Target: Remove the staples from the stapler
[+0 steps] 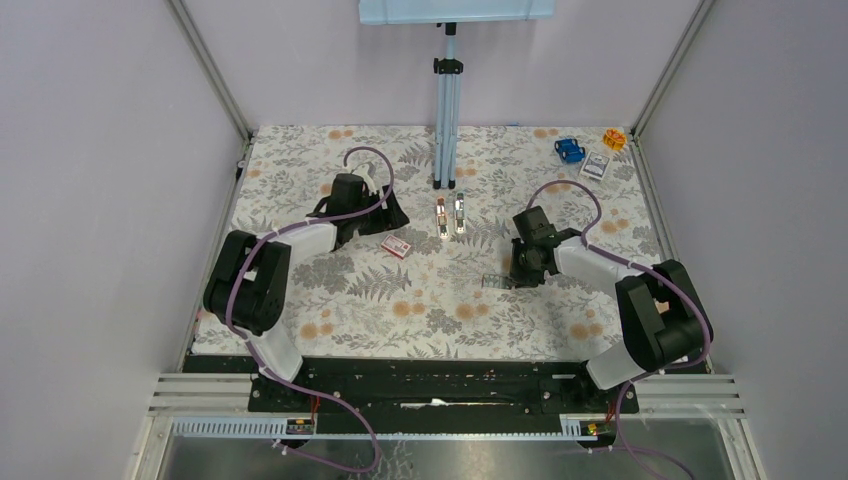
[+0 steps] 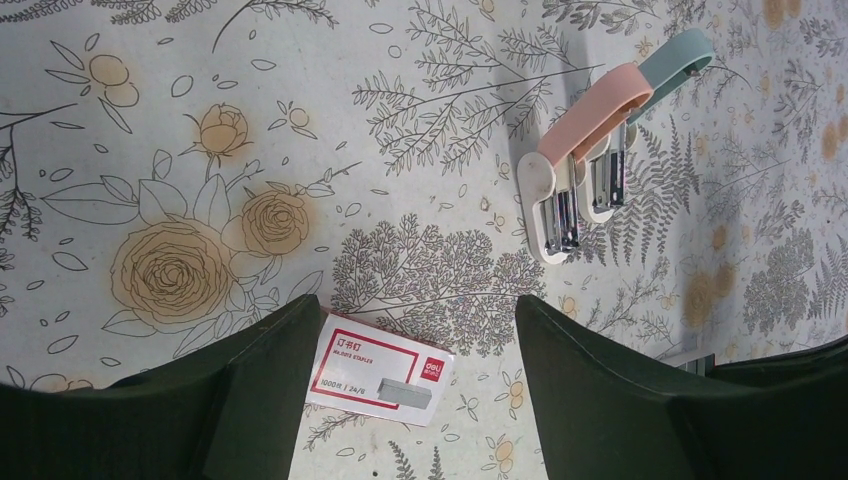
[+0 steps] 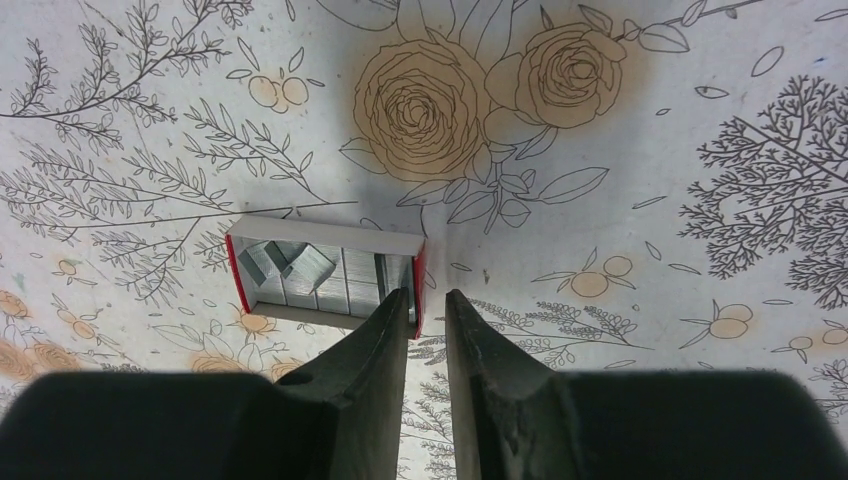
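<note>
Two staplers lie side by side at mid-table, both hinged open: a pink one (image 1: pixel 441 216) (image 2: pixel 590 110) and a teal one (image 1: pixel 460 213) (image 2: pixel 675 55). Their metal staple channels show in the left wrist view. My left gripper (image 1: pixel 385 215) (image 2: pixel 420 305) is open, hovering over a red-and-white staple box sleeve (image 1: pixel 397 245) (image 2: pixel 378 368) without touching it. An open red tray of staples (image 1: pixel 493 280) (image 3: pixel 325 275) lies to the right of centre. My right gripper (image 1: pixel 520 275) (image 3: pixel 426 296) straddles the tray's right end wall, its jaws a narrow gap apart, with a slit still showing beside the wall.
A tripod pole (image 1: pixel 446 110) stands at the back centre, just behind the staplers. A blue toy car (image 1: pixel 569 150), an orange piece (image 1: pixel 613 139) and a small card (image 1: pixel 595 168) sit in the far right corner. Walls and frame posts close in both sides.
</note>
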Controlling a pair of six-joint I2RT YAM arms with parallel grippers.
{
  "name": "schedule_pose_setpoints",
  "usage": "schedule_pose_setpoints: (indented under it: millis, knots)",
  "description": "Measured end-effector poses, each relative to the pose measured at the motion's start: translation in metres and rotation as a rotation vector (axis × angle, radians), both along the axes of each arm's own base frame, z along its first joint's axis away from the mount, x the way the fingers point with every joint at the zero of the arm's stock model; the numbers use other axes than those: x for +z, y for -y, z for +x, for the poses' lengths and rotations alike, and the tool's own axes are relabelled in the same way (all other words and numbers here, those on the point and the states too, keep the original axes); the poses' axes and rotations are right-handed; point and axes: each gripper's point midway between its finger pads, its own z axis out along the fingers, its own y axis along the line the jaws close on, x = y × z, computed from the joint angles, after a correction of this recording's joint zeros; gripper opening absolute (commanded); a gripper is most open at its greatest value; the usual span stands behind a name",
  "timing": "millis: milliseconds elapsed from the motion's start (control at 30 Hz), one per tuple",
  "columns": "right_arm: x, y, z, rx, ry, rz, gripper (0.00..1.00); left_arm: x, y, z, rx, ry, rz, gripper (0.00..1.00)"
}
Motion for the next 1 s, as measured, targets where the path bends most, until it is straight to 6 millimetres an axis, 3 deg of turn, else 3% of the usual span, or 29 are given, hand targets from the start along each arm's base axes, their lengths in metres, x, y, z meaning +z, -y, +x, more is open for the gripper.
schedule_pose_setpoints:
  millis: [400,1000]
  knots:
    - [-0.003,0.001,0.007,-0.002,0.005,-0.020,0.25,-0.006,0.003,-0.002,-0.011,-0.012,0.005,0.75]
    - [-0.002,-0.001,0.012,0.020,0.022,-0.019,0.08,-0.020,0.014,-0.014,-0.048,-0.040,0.020,0.70]
